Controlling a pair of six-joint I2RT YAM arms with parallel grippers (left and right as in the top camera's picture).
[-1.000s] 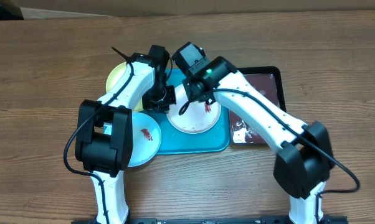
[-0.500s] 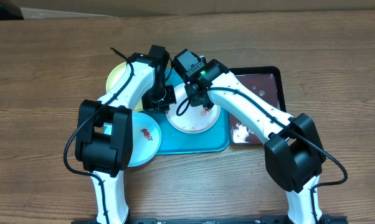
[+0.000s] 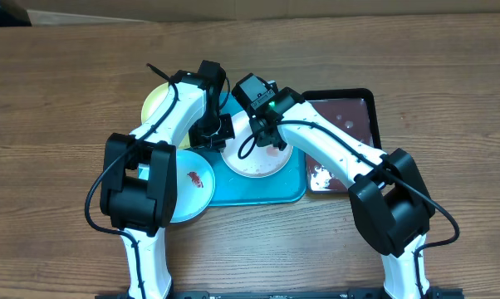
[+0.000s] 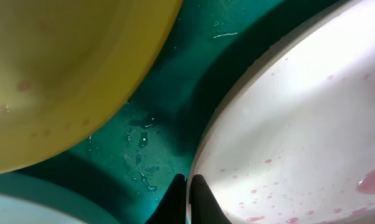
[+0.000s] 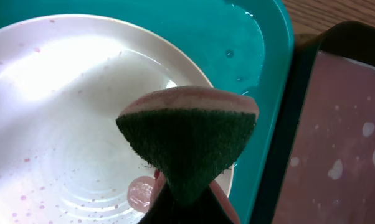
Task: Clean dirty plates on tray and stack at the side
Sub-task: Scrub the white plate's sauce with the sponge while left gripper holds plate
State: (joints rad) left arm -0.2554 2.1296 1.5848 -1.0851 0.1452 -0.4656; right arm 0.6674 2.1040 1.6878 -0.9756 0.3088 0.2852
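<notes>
Sponge (image 5: 190, 140), green side showing, sat pinched in the closed right gripper (image 5: 184, 200) over the white plate (image 3: 252, 159) at the middle of the turquoise tray (image 3: 271, 191). The left gripper (image 4: 189, 190) clamped that plate's left rim. The yellow-green plate (image 3: 156, 105) lay far left, and the red-smeared pale blue plate (image 3: 193, 189) near left.

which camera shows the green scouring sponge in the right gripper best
The right wrist view: the green-faced, pink-backed scouring sponge fills the centre, pinched in the right gripper over the white round plastic plate. Overhead, the right arm's wrist largely hides it. The left wrist view does not show it.
</notes>
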